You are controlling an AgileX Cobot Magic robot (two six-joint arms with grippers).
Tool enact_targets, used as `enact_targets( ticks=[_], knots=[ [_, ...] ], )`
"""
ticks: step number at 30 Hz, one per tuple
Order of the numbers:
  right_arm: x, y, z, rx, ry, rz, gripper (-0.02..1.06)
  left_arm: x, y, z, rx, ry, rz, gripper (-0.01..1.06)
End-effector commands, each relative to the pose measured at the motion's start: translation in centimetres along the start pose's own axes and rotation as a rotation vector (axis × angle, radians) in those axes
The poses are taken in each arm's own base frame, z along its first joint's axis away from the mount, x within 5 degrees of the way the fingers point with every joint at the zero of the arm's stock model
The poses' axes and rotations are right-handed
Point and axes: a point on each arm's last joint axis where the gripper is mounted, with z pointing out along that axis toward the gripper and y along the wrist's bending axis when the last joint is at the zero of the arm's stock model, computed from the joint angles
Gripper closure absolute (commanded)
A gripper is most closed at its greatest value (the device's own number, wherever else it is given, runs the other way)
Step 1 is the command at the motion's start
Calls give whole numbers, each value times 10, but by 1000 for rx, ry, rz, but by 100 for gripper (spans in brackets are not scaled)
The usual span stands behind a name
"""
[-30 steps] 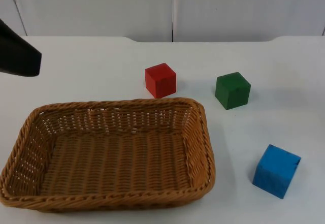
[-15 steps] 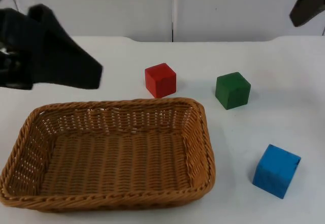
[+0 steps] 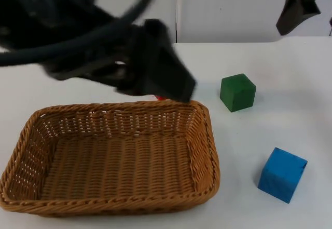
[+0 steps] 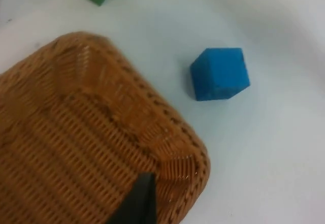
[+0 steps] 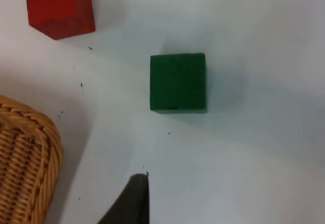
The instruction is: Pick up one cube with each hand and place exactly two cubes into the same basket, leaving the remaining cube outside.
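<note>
left tool (image 3: 171,86) over red wooden cube (image 3: 161,98); right tool (image 3: 290,16) above green wooden cube (image 3: 237,92); left grip state indiscernible, right gripper open

red cube (image 3: 161,98): almost wholly hidden behind the left arm in the top view, a sliver showing at the basket's far rim
left gripper (image 3: 171,86): smeared by motion, fingers not readable
right gripper (image 3: 293,8): cut off by the picture's upper edge
basket (image 4: 76,132): cut off by the left wrist view's edges
</note>
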Motion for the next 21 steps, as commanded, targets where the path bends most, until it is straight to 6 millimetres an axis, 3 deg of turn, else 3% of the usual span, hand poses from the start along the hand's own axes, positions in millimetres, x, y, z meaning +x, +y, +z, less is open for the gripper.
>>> enact_targets(
  ticks=[1,11,21],
  knots=[
    [-4,5,2,-3,-3,-18,-1,-6,-4,8,-4,18,37,3],
    [-23,32,40,29,23,-94,-1,-18,-30,65,-32,156,208,3],
    [-25,28,69,26,44,-81,-1,-19,-58,101,-17,126,279,6]
  ],
)
